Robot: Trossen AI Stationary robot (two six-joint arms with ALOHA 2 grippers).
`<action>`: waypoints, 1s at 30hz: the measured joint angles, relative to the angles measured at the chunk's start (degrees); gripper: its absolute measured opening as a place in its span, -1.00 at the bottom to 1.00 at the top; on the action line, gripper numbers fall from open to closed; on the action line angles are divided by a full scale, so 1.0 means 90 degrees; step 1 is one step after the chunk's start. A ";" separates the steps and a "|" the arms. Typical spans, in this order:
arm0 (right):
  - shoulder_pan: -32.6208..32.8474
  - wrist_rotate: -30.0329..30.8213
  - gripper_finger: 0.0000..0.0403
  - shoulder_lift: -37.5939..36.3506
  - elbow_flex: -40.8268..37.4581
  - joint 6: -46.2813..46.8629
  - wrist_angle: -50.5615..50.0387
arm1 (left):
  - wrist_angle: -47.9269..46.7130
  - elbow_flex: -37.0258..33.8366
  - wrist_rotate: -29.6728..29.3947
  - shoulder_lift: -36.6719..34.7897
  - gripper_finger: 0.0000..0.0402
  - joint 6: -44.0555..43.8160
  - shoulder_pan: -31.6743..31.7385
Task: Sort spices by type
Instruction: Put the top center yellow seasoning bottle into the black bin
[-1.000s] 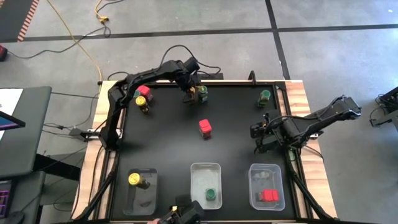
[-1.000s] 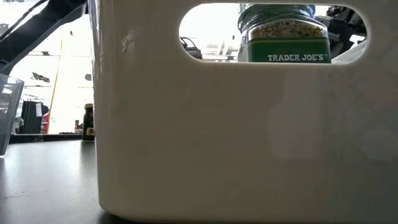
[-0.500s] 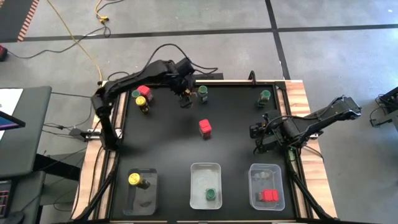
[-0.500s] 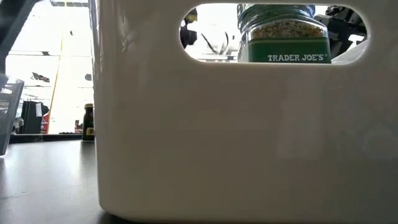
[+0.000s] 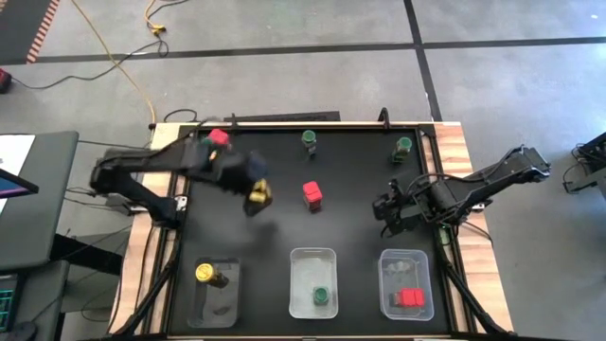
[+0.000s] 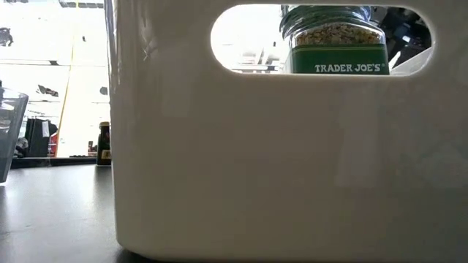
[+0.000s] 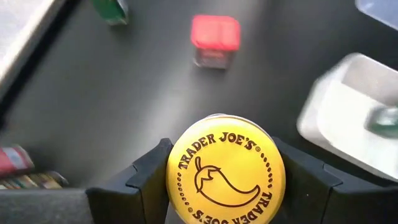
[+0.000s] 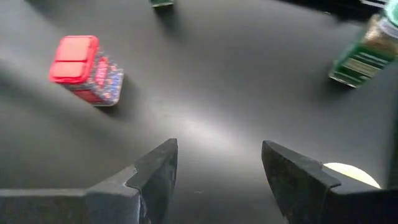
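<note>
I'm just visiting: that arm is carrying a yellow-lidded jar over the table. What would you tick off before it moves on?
1. Grip: left gripper clamps the yellow-lidded jar on both sides: ok.
2. Target: left tray already holds a yellow-lidded jar, with room beside it: ok.
3. Path: the red-lidded jar stands to one side of the way there: ok.
4. Right gripper open, empty, over by the right edge: ok.
5. Jar upright in the grip: cannot tell.

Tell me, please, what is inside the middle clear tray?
In the middle clear tray stands one green-lidded spice jar, near its front end. The rest of the tray looks empty from above. The jar's contents show only in the low view.
</note>
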 joint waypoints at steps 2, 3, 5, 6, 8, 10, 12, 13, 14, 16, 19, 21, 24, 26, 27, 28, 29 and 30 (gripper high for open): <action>0.0000 -0.0002 0.29 0.0000 0.0000 -0.0165 0.0192 | 0.0002 -0.0291 -0.0223 -0.0212 0.11 -0.0677 -0.0600; 0.0000 0.0000 0.29 0.0000 0.0000 -0.0197 0.0269 | -0.0020 -0.0398 -0.0311 -0.0275 0.11 -0.1001 -0.0876; 0.0000 -0.0001 0.29 0.0000 0.0000 -0.0200 0.0370 | -0.0029 -0.0551 -0.0474 -0.0359 0.11 -0.1540 -0.1394; 0.0000 -0.0002 0.29 0.0000 0.0000 -0.0200 0.0389 | -0.0034 -0.0596 -0.0513 -0.0381 0.11 -0.1744 -0.1630; 0.0000 -0.0001 0.29 0.0000 0.0000 -0.0198 0.0392 | -0.0045 -0.0629 -0.0521 -0.0387 0.11 -0.2033 -0.2049; 0.0000 -0.0002 0.29 0.0000 0.0000 -0.0151 0.0396 | -0.0174 -0.0629 -0.0521 -0.0329 0.11 -0.2299 -0.2434; 0.0000 -0.0005 0.29 0.0002 0.0000 -0.0085 0.0404 | -0.0422 -0.0632 -0.0499 -0.0280 0.11 -0.2520 -0.2765; 0.0000 -0.0005 0.29 0.0002 0.0000 -0.0008 0.0408 | -0.0548 -0.0632 -0.0506 -0.0276 0.11 -0.2656 -0.2928; 0.0000 -0.0005 0.29 0.0002 0.0000 0.0101 0.0411 | -0.0664 -0.0632 -0.0507 -0.0278 0.11 -0.2801 -0.3073; 0.0000 -0.0005 0.29 0.0002 0.0000 0.0367 0.0426 | -0.0791 -0.0632 -0.0509 -0.0289 0.11 -0.3061 -0.3334; 0.0000 -0.0005 0.29 0.0002 0.0000 0.0516 0.0570 | -0.0782 -0.0632 -0.0509 -0.0279 0.11 -0.3270 -0.3751; 0.0000 -0.0005 0.29 0.0002 0.0000 0.0519 0.0666 | -0.0785 -0.0632 -0.0510 -0.0281 0.11 -0.3395 -0.4015; 0.0000 -0.0006 0.29 0.0002 0.0000 0.0535 0.0700 | -0.0799 -0.0632 -0.0506 -0.0183 0.11 -0.3487 -0.4314; 0.0000 -0.0007 0.29 0.0005 0.0000 0.0542 0.0706 | -0.0821 -0.0632 -0.0514 -0.0063 0.11 -0.3552 -0.4505; 0.0000 -0.0007 0.29 0.0003 0.0000 0.0584 0.0711 | -0.0826 -0.0632 -0.0517 0.0003 0.11 -0.3566 -0.4569; 0.0000 -0.0007 0.29 0.0002 0.0000 0.0654 0.0707 | -0.0825 -0.0632 -0.0532 0.0071 0.11 -0.3571 -0.4614; 0.0000 -0.0010 0.29 0.0005 0.0000 0.0703 0.0705 | -0.0838 -0.0632 -0.0542 0.0156 0.11 -0.3578 -0.4646; 0.0005 -0.0012 0.29 0.0005 0.0000 0.0727 0.0709 | -0.0861 -0.0632 -0.0542 0.0240 0.11 -0.3617 -0.4682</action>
